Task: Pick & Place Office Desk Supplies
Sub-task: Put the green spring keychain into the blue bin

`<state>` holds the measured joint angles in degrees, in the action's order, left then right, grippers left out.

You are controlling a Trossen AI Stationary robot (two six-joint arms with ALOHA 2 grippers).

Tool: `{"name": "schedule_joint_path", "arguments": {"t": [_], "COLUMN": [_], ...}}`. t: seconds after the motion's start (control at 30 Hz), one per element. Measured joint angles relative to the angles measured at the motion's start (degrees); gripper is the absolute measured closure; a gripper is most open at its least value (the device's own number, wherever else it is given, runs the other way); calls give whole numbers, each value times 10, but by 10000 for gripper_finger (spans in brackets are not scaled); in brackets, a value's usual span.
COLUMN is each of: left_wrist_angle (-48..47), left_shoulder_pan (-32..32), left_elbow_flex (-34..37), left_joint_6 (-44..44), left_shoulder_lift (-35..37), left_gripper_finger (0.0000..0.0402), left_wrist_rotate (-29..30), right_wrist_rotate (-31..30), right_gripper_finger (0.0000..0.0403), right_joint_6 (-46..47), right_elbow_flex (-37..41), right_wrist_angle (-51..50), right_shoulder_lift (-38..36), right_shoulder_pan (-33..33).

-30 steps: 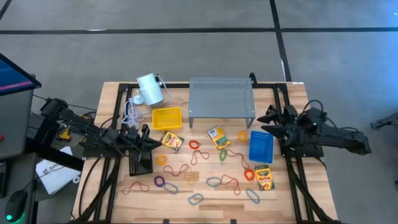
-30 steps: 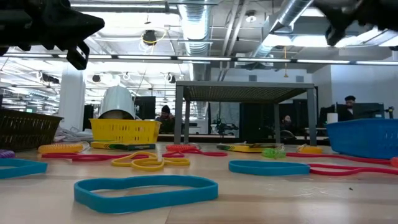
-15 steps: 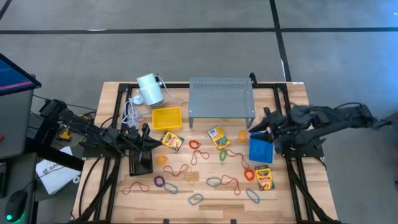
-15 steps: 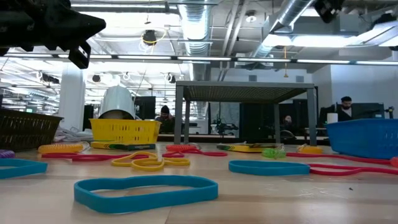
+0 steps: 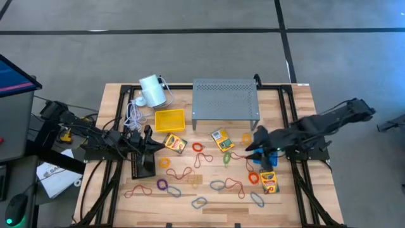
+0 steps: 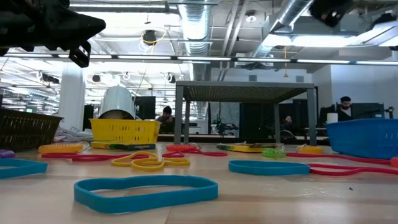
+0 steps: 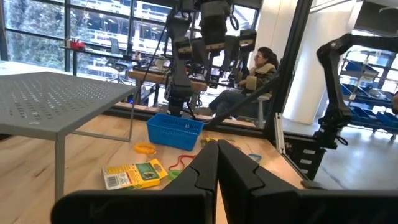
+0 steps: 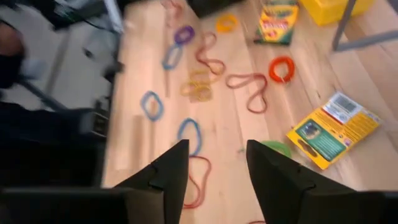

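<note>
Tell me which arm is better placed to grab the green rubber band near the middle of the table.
Right. The right gripper, fingers open, hangs just beside the green rubber band. The left gripper, fingers shut, sits farther off by the black basket.

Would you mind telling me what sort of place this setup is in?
Probably a robotics lab or open workshop: exposed ceiling ducts, another robot arm on a frame beyond the table, and a seated person.
</note>
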<state>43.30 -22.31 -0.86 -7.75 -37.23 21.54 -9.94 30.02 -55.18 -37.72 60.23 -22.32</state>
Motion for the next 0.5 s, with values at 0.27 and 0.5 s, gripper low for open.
{"name": "schedule_joint_path", "arguments": {"t": [0.27,0.5], "left_wrist_angle": [-3,-143], "left_shoulder_pan": [0,0], "left_elbow_flex": [0,-56], "left_joint_6": [0,-1], "left_shoulder_lift": [0,0], "left_gripper_finger": [400,400], "left_wrist_rotate": [-12,-12], "right_wrist_rotate": [-20,-20], "right_gripper_finger": [261,287], "right_joint_6": [-24,-50], "right_elbow_flex": [-59,-150], "right_wrist_angle": [-11,-111], "right_shoulder_lift": [160,275], "right_shoulder_pan": [11,15]}}
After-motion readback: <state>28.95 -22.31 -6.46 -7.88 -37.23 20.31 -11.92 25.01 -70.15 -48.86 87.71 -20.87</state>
